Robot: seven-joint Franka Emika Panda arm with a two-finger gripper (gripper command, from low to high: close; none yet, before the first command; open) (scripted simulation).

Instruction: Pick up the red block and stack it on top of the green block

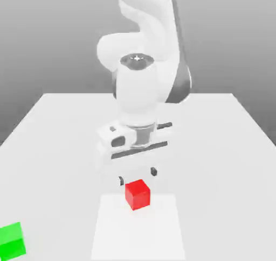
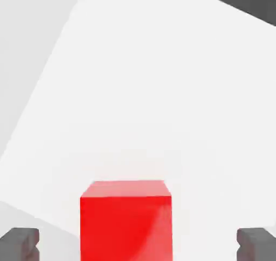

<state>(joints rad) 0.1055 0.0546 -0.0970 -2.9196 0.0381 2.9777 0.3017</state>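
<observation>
The red block (image 1: 137,194) (image 2: 126,219) is a small cube resting on a lighter square patch of the table. My gripper (image 1: 137,176) (image 2: 139,245) hangs directly over it, pointing down. It is open, and the two dark fingertips (image 2: 20,244) stand wide apart with a gap between each of them and the cube. In the exterior view the fingertips (image 1: 154,171) sit just above the cube's top edge, touching nothing. The green block (image 1: 12,241) lies far off at the exterior view's lower left, partly cut by the picture's edge.
The white table (image 1: 215,147) stretches out on all sides of the arm. A lighter square patch (image 1: 161,233) lies under and in front of the red block. The arm's white body (image 1: 140,93) rises behind the gripper.
</observation>
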